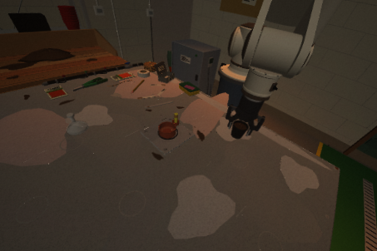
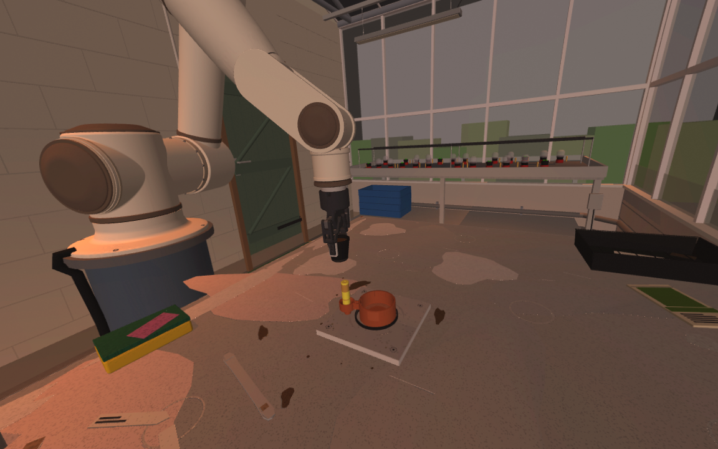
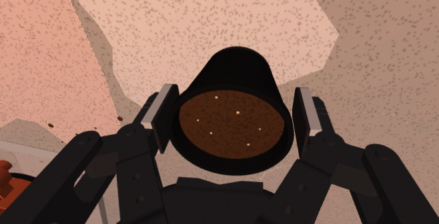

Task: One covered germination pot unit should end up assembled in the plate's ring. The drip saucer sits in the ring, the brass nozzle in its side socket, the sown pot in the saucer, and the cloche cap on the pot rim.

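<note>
The plate's ring is mostly hidden under the orange drip saucer point(image 1: 167, 131) point(image 2: 376, 308), which sits in it on the pale square plate point(image 2: 374, 329). The yellow brass nozzle point(image 1: 176, 118) point(image 2: 345, 291) stands upright in the saucer's side socket. The black sown pot point(image 1: 238, 129) point(image 2: 340, 248) point(image 3: 232, 124), filled with brown soil dotted with seeds, stands upright on the table to the right of the plate. My gripper point(image 1: 241, 126) point(image 2: 336, 239) point(image 3: 230, 119) is open and straddles the pot's rim, holding nothing. The clear cloche cap point(image 1: 76, 126) rests on the table far to the left.
A grey cabinet point(image 1: 194, 65) stands behind the plate beside my arm's base. A green and yellow block point(image 2: 142, 337), a tape roll point(image 1: 143, 73), a screwdriver point(image 1: 90, 83) and seed packets lie around the table's back. A black tray point(image 2: 664, 258) lies at the far side.
</note>
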### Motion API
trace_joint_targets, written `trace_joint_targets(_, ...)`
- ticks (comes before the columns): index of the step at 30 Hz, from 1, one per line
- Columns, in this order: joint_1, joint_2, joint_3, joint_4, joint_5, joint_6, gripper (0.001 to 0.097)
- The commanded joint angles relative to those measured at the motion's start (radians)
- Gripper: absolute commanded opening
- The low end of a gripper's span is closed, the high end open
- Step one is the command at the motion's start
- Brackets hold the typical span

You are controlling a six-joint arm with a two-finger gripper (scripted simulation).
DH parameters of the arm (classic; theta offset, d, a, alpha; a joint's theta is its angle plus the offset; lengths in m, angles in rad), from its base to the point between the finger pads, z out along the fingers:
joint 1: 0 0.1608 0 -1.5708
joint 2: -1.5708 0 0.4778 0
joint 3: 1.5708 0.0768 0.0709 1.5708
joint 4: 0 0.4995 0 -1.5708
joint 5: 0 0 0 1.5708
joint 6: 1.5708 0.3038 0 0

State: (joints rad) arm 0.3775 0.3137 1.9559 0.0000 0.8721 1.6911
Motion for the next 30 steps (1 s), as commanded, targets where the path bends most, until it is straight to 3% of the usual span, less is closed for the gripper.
trace_joint_targets(1,0.0,0.0,0.0,0.0,0.0,0.0,0.078)
trace_joint_targets(15,0.0,0.0,0.0,0.0,-0.001,0.0,0.0775)
trace_joint_targets(30,0.0,0.001,0.0,0.0,-0.001,0.0,0.0475)
